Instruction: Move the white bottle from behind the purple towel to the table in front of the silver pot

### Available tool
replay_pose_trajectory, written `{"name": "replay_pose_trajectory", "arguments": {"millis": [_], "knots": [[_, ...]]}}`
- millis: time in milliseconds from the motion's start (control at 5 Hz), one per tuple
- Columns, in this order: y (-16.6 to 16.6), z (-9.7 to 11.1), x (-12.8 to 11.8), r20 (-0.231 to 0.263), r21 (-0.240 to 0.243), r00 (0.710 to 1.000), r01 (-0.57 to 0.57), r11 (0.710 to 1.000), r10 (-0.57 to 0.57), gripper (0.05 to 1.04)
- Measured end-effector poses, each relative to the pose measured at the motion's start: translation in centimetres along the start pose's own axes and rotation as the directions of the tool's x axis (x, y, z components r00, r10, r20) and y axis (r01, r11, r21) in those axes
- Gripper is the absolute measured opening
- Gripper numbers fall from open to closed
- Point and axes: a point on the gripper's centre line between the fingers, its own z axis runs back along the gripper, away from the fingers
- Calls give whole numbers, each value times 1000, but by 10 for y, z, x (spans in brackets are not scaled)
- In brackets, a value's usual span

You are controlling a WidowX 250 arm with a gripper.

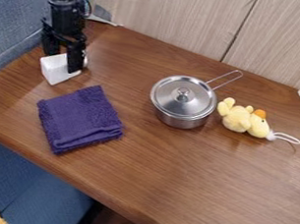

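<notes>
The black gripper point(63, 59) hangs down at the upper left, right at a white block point(56, 70) and overlapping its upper and right side. Whether it grips the block cannot be made out. Just below the block lies a folded purple cloth point(80, 119). A small steel pot point(182, 120) stands right of centre with its lid point(183, 95) on and its wire handle pointing to the upper right. Beside the pot, on its right, a yellow plush duck point(244, 120) lies on its side with a white loop at its end.
The brown wooden table point(192, 182) meets a pale wood panel point(167, 17) at the back. A blue-grey padded surface point(13, 28) borders it at the left. Its front edge runs diagonally, with a blue seat point(34, 187) below at the lower left.
</notes>
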Motion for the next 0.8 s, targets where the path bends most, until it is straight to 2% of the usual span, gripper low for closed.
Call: {"name": "replay_pose_trajectory", "arguments": {"millis": [200,400,800], "knots": [[-2,-5,-2,-8,4,1000,2,1000,-2,946],[-3,-9,-2,-6,10,1000,-9,1000,9,682],[-3,-9,0,5,16,1000,-30,999,30,657]]}}
